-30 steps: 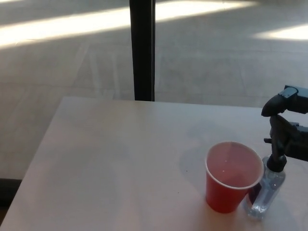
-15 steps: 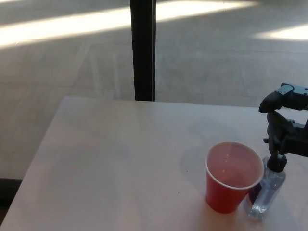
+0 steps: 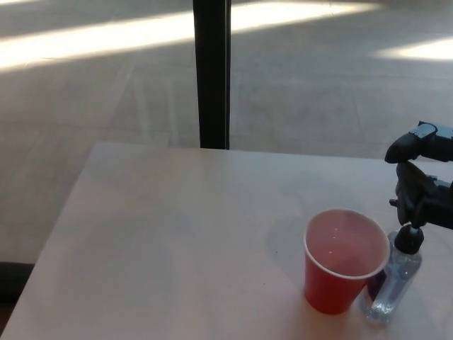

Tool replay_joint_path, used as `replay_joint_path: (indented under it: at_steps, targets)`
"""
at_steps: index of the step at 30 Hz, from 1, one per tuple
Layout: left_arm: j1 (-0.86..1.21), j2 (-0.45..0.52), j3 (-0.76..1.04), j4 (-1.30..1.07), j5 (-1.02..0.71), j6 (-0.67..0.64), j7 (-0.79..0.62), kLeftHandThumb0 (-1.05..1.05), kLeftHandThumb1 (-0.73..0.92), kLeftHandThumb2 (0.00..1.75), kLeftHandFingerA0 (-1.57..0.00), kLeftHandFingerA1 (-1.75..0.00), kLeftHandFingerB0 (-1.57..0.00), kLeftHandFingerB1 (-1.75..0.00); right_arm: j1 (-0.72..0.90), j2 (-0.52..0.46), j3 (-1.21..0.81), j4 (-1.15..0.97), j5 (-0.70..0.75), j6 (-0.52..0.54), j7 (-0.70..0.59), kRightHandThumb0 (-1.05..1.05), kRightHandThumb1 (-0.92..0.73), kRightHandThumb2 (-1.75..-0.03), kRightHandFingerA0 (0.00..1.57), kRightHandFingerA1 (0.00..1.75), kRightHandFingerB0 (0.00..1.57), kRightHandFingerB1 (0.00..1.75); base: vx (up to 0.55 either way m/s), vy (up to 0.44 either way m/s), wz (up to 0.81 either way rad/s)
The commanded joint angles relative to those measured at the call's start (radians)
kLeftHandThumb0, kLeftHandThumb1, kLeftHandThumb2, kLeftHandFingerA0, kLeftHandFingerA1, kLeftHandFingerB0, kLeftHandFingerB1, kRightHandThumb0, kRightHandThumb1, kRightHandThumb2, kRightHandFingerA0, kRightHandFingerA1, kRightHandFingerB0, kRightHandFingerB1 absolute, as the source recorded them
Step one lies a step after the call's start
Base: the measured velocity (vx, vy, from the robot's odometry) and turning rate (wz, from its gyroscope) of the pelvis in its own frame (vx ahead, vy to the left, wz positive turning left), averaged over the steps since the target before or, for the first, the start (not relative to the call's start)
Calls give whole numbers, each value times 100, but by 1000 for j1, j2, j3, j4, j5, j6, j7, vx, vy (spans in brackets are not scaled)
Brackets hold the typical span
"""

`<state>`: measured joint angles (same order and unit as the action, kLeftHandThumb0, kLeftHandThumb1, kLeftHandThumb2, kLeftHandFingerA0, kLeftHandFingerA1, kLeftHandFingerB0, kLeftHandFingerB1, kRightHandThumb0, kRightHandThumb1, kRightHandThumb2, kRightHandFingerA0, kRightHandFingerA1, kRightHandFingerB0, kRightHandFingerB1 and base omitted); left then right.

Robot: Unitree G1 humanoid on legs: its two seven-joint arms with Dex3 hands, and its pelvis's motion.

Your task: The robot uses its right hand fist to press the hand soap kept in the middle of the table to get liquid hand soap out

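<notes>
From the head view, the right hand [image 3: 423, 185] hangs at the right edge, directly over the hand soap [image 3: 393, 282], with its lowest dark finger just above or perhaps touching the black pump head; which of the two cannot be told. Compared with a second ago it has hardly moved and the pump looks the same, and a fresh downward press would probably be needed to bring soap out. Its fingers are nearly closed, not spread, though much of it is cut off by the frame. The left hand does not show. The hand soap is a small clear bottle, upright, partly filled with pale liquid and topped by a black pump; it stands near the front right of the counter [image 3: 163, 234], not the middle, just beside and partly behind a red cup [image 3: 342, 265], whose mouth is open and faces up.
</notes>
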<state>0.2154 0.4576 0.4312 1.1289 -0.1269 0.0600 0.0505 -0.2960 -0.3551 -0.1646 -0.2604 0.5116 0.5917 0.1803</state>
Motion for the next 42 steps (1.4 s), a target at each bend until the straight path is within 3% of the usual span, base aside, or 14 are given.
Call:
replay_joint_path:
  at_steps: [1,9,20,23,28,42]
  targets:
    - [-1,12,-4,3,0,-22,20,10,40,99,-90,-105,-73,-90,51,11,6,47,-35,-2,5,-19,-69,-99,97,175,74,125,0,0,0]
    - [3,6,9,-17,-19,-22,18,12,37,99,-90,-106,-70,-89,89,14,27,41,-41,-32,17,-16,-71,-101,96,175,75,125,0,0,0]
    - [4,6,7,-36,-15,-10,20,12,37,99,-92,-106,-75,-91,150,3,86,2,-53,-42,28,-14,-67,-109,95,175,72,141,0,0,0]
    - [7,5,6,-39,-15,-10,16,13,41,102,-85,-101,-65,-86,160,4,95,-7,-52,-44,28,-14,-65,-112,95,175,71,143,0,0,0]
    - [3,7,2,-40,-10,2,22,13,38,99,-91,-105,-73,-90,168,0,107,1,-72,-66,31,-14,-61,-117,96,175,73,144,0,0,0]
    - [0,7,0,-34,-11,-2,22,12,38,102,-89,-104,-72,-89,183,2,101,36,-92,-99,10,-17,-66,-110,95,175,73,143,0,0,0]
